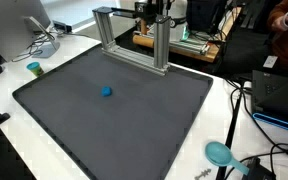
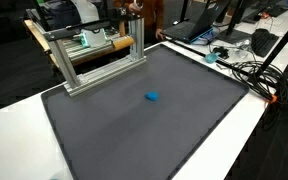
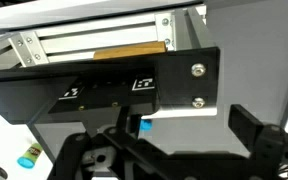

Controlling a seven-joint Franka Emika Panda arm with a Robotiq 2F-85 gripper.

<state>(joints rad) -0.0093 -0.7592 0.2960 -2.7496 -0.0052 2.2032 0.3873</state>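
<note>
A small blue object [image 1: 107, 91] [image 2: 152, 97] lies alone near the middle of a dark grey mat [image 1: 134, 120] [image 2: 114, 130]. My gripper [image 3: 164, 135] hangs high at the back, by the aluminium frame [image 1: 134, 45] [image 2: 94, 60], far from the blue object. In the wrist view its two black fingers [image 3: 249, 125] stand wide apart with nothing between them. A black plate with two screws [image 3: 164, 80] on the frame fills much of that view, and the blue object [image 3: 145, 126] peeks out below its edge. A wooden bar [image 3: 129, 51] sits in the frame.
The mat lies on a white table [image 1: 234, 110]. A small teal-topped item [image 1: 34, 69] [image 3: 27, 157] stands off the mat's corner. A teal round object [image 1: 219, 152] lies by cables on the other side. Monitors, laptops and equipment crowd the back.
</note>
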